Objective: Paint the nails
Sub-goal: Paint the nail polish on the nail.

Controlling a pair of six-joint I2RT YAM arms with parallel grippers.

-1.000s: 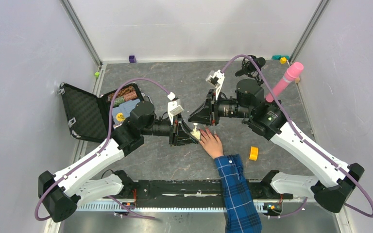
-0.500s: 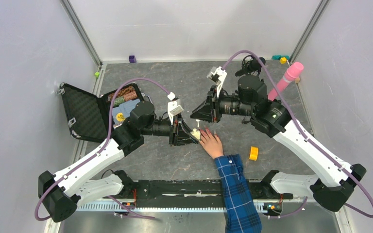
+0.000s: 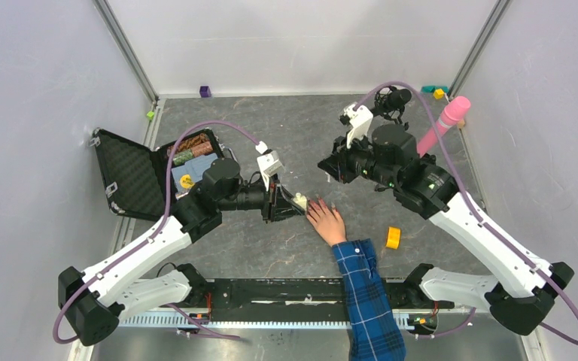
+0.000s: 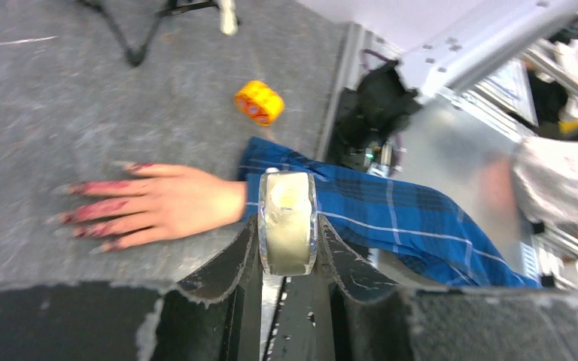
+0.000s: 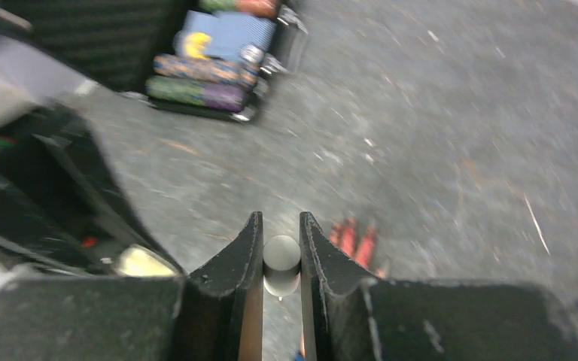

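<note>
A pale hand (image 3: 327, 221) in a blue plaid sleeve (image 3: 366, 289) lies flat on the grey table, fingers pointing away. Its nails (image 4: 75, 216) look dark pink, with red smears along the fingers. My left gripper (image 3: 299, 203) is shut on a small white bottle (image 4: 287, 222), held just left of the fingertips. My right gripper (image 3: 327, 167) hovers above and behind the hand, shut on a small grey brush cap (image 5: 281, 259). In the right wrist view the red fingertips (image 5: 354, 237) show just past the jaws. The brush tip is hidden.
An open black case (image 3: 132, 177) with small items lies at the left. An orange tape roll (image 3: 393, 238) sits right of the sleeve. A pink cylinder (image 3: 444, 124) and a black stand (image 3: 391, 99) are at the back right. Small blocks (image 3: 205, 91) lie along the back wall.
My right gripper has pulled back and to the right, away from the fingertips, with the cap still in it. The left gripper, bottle and hand have barely shifted.
</note>
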